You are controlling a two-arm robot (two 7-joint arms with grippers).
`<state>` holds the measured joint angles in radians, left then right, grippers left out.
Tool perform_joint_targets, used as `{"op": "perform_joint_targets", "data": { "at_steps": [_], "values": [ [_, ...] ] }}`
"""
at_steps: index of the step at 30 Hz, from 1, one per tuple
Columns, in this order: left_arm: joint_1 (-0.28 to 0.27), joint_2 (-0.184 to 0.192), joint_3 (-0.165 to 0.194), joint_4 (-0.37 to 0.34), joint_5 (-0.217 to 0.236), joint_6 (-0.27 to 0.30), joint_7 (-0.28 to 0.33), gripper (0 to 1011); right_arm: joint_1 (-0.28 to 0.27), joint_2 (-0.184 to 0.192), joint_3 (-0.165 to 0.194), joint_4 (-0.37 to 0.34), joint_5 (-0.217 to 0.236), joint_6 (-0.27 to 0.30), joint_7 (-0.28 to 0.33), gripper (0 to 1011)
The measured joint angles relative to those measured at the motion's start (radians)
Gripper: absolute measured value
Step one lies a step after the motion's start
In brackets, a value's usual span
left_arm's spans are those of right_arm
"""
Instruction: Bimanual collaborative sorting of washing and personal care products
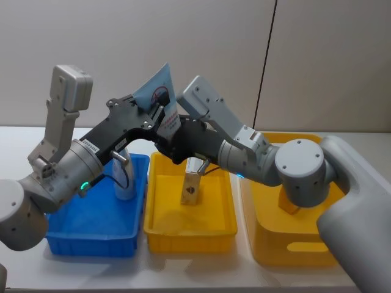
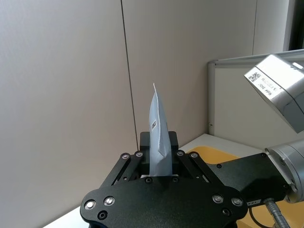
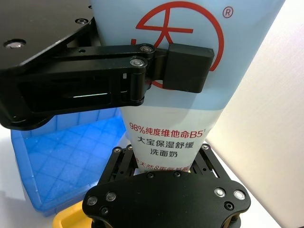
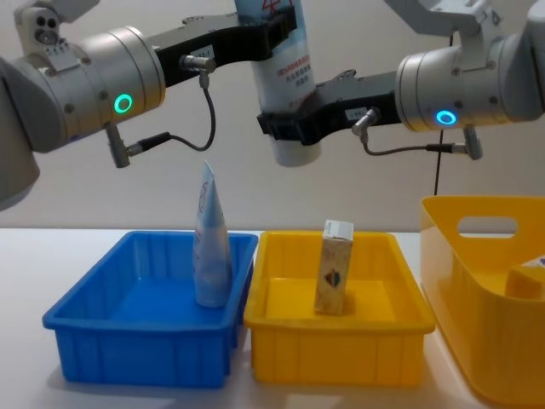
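The left gripper (image 4: 274, 25) was clamped on the flat upper end of a light-blue pouch (image 4: 285, 75) held upright in the air above the meeting edges of the blue bin (image 4: 111, 341) and the yellow bin (image 4: 341, 354). The right gripper (image 4: 289, 119) was clamped just above its white cap (image 4: 295, 153). A second pouch (image 4: 210, 247) stood at the blue bin's right edge, and a beige carton (image 4: 334, 268) stood mid yellow bin.

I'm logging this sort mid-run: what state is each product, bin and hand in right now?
held pouch: in the air, cap down, gripped by both hands.
left hand: shut on held pouch, at its flat upper end.
right hand: shut on held pouch, near the cap.
second pouch: standing cap down in the blue bin.
carton: upright in the small yellow bin.
large yellow bin: holds other carton, mostly hidden.
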<state>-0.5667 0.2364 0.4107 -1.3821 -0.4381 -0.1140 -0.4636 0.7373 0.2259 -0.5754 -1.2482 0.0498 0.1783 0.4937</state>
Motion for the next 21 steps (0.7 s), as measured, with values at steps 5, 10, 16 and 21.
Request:
{"op": "perform_joint_targets", "data": {
  "at_steps": [5, 10, 16, 21],
  "values": [
    [0.000, 0.000, 0.000, 0.000, 0.000, 0.000, 0.000, 178, 0.000, 0.000, 0.000, 0.000, 0.000, 0.000, 0.000, 379],
    [0.000, 0.000, 0.000, 0.000, 0.000, 0.000, -0.001, 178, 0.000, 0.000, 0.000, 0.001, 0.000, 0.000, 0.000, 379],
    [0.000, 0.000, 0.000, 0.000, 0.000, 0.000, -0.001, 178, 0.000, 0.000, 0.000, 0.001, 0.000, 0.000, 0.000, 379],
    [0.000, 0.000, 0.000, 0.000, 0.000, 0.000, -0.001, 178, 0.000, 0.000, 0.000, 0.001, 0.000, 0.000, 0.000, 379]
  ]
}}
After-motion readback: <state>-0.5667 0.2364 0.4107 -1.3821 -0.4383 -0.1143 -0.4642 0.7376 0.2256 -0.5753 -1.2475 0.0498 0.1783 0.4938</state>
